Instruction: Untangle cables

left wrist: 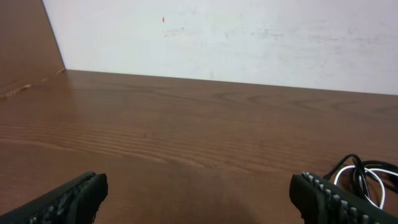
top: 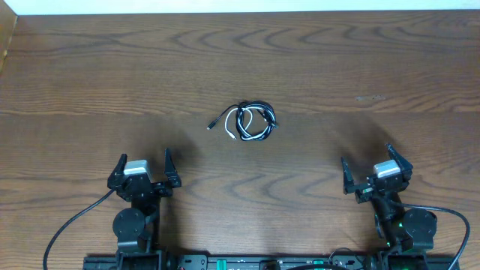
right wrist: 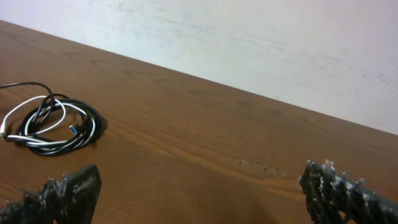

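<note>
The black and white cables (top: pixel 252 121) lie coiled together in one small tangle near the middle of the wooden table, with a loose plug end (top: pixel 212 125) sticking out to the left. The tangle also shows in the right wrist view (right wrist: pixel 53 126) at the left and in the left wrist view (left wrist: pixel 367 177) at the far right edge. My left gripper (top: pixel 144 162) is open and empty near the front left. My right gripper (top: pixel 367 154) is open and empty near the front right. Both are well short of the cables.
The table (top: pixel 112 75) is dark wood with a pale wall behind it (left wrist: pixel 217 37). A raised wooden side panel (left wrist: pixel 25 43) stands at the table's left edge. Thick black wires (top: pixel 67 225) run from the arm bases at the front.
</note>
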